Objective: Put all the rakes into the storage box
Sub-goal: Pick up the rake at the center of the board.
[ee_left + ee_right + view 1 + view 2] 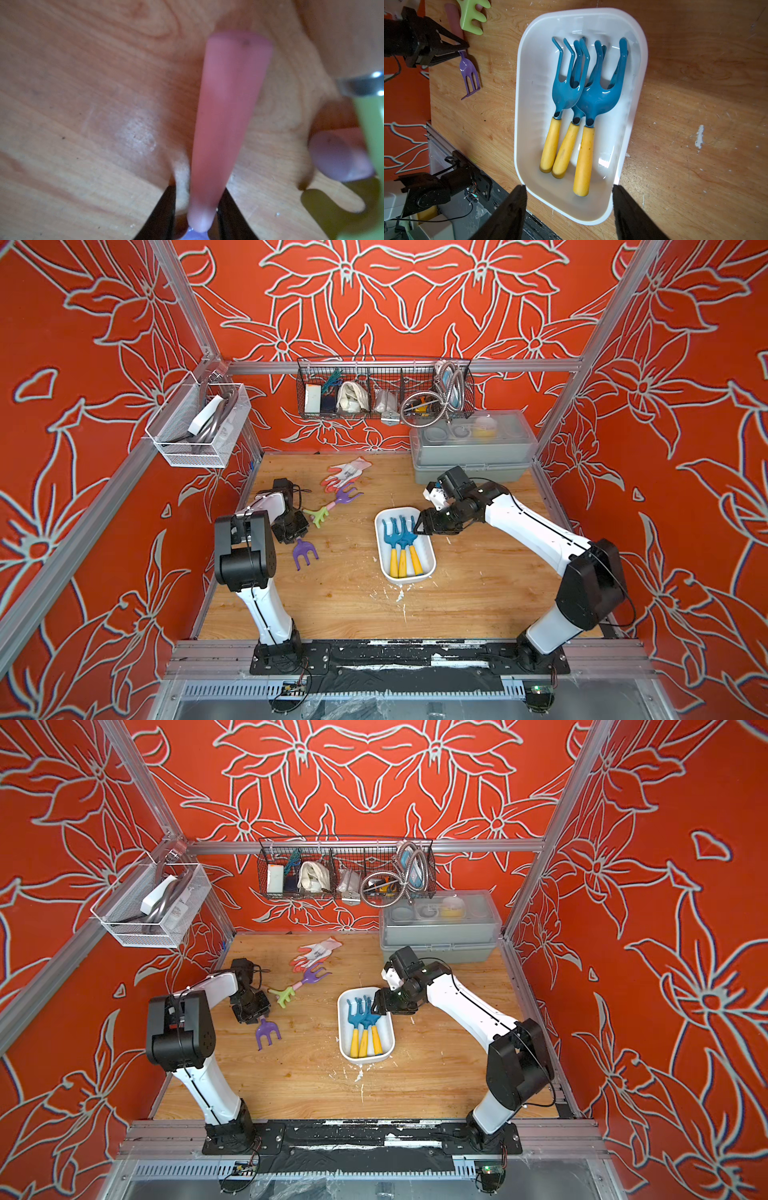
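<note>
A purple rake (305,553) (268,1033) (469,72) with a pink handle (226,116) lies on the wooden table at the left. My left gripper (297,539) (261,1018) (199,187) (464,48) is closing on the handle near the neck; one finger presses it and a sliver of table shows beside the other. The white storage box (380,539) (343,1019) (519,104) sits mid-table and holds three blue rakes with yellow handles (401,539) (577,99). My right gripper (419,526) (378,1004) (570,187) hangs open and empty over the box's right rim.
A green rake (318,516) (369,124) and a second purple rake (347,495) lie just beyond my left gripper, with a glove (347,470) behind them. A grey lidded box (471,448) stands at the back right. Wire baskets (384,389) (199,423) hang on the walls.
</note>
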{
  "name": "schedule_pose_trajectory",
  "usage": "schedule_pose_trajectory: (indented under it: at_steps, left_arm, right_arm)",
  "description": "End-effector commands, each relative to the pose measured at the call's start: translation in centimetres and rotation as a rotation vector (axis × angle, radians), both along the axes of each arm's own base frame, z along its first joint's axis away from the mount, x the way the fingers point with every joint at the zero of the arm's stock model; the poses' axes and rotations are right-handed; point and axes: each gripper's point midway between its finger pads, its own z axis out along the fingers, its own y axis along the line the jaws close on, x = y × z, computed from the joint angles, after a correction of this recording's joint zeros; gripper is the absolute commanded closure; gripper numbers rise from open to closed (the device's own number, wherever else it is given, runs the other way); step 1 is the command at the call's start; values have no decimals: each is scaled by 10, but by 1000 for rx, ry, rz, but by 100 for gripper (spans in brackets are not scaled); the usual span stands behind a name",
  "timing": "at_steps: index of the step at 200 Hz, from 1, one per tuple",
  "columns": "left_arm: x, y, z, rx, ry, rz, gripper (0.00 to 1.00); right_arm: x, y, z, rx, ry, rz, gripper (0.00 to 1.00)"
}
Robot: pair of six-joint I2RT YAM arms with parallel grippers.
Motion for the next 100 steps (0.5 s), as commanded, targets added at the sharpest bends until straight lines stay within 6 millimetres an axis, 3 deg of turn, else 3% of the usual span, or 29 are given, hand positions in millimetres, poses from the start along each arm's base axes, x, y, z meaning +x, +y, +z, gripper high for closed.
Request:
schedule_pose_trajectory:
  at_steps: [1, 60, 100]
  left_arm:
    - [-6, 3, -3, 2, 15, 5, 69]
    - [-22, 1, 1, 3, 7, 39, 85]
    - [-27, -4, 16, -12, -38, 67, 97]
  right_arm:
    - [0, 0, 6, 0, 2, 18, 34]
    - [-4, -3, 9, -3, -10, 22, 34]
    - [-8, -9, 12, -9, -26, 16, 34]
